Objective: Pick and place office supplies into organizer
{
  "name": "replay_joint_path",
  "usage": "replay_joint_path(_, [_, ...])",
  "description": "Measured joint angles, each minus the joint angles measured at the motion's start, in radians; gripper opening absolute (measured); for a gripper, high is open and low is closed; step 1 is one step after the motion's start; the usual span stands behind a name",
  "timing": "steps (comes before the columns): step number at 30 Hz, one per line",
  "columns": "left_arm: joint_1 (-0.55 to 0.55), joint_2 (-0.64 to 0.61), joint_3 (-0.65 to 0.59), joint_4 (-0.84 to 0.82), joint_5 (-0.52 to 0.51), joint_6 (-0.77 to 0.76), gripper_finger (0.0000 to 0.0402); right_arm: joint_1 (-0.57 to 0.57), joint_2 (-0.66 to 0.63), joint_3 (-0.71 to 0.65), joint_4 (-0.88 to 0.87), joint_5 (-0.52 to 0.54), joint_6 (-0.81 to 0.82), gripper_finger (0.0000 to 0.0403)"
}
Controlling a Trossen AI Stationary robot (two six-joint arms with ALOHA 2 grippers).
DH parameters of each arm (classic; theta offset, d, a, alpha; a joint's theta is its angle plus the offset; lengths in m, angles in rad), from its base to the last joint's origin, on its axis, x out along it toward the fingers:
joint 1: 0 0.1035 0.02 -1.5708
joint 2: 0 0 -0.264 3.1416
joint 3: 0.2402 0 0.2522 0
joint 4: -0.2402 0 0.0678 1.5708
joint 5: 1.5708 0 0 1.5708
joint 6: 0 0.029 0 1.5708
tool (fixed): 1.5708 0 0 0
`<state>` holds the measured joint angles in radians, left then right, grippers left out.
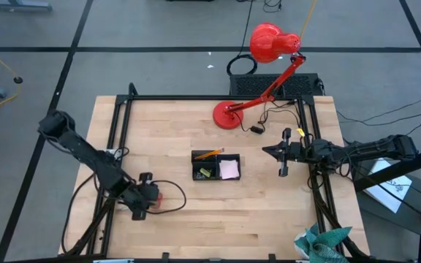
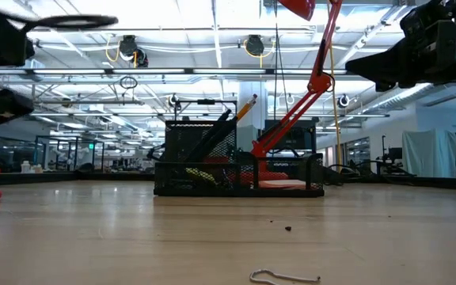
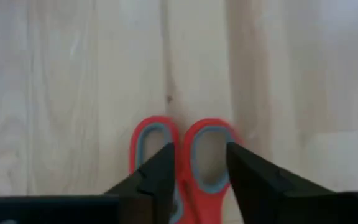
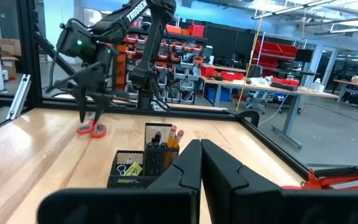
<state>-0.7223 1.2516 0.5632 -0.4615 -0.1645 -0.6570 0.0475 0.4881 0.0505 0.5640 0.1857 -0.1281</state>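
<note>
the red-handled scissors lie flat on the counter at its near left, well apart from the organizer, which stands at the centre of the counter. the organizer already holds pencils, a pale pink sticky-note pad and a small yellow-green bit.

handling, as a judgement: the scissors are stiff, light and thin, with smooth plastic handle loops that may slip between hard fingers. because they lie flat, a pinch across the bar between the two loops, or across one loop, gives the surest hold; the blades are hidden under the hand, so their direction cannot be told.

the left hand points straight down over the handles, its fingers parted narrowly, one over each loop, astride the bar between the loops. the frames do not show whether the fingers touch the scissors; nothing is lifted. the left arm reaches in from the far left, elbow bent.

the right hand waits at the right of the counter, raised above it, fingers pressed together and empty, pointing left toward the organizer.
</note>
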Motion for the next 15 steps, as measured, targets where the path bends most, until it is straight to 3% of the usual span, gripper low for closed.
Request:
replay_joint_path(7, [0.000, 0.088, 0.000, -0.031, 0.008, -0.007, 0.0210, 0.000, 0.000, 0.000, 0.000, 0.001, 0.009, 0.0002])
replay_joint_path(15, [0.001, 0.168, 0.005, 0.007, 0.008, -0.007, 0.0203, 0.000, 0.000, 0.000, 0.000, 0.001, 0.015, 0.0002])
